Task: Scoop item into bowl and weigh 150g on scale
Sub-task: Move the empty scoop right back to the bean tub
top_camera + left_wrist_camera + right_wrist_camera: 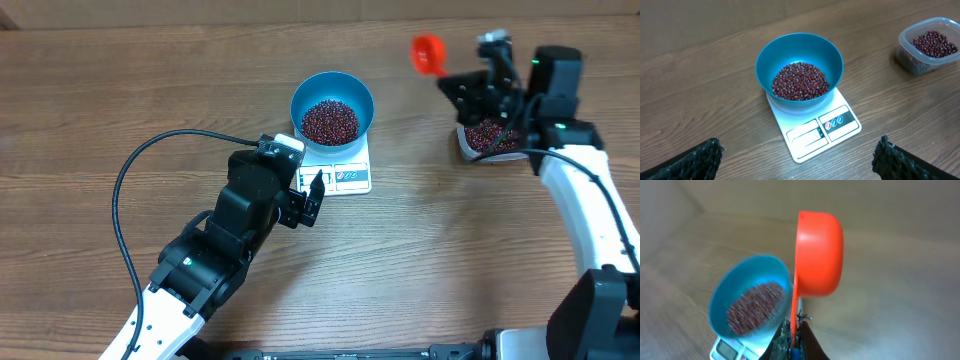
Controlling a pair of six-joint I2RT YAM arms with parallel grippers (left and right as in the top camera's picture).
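Overhead, most of the work looks done. The bowl (303, 90) sits on the scale (352, 179) at mid-table, and a good heap of beans (329, 121) covers its bottom. My right gripper (792, 339) is pressed together on the handle of the orange scoop (428, 53) and holds it up at the far right, just left of the tub (910, 62). The tub has more beans in it.

From the right wrist I see only the scoop's outer shell, with the bowl below and to its left. I cannot tell whether the scoop carries a load.

My left gripper (799, 159) is spread wide and holds nothing. It hovers just near of the scale and faces the button panel.

I judge that what is left is the fine part: reading the weight, then adding or removing a few beans to reach the target. The display is too small to read in any view, so I cannot say how close the weight is.
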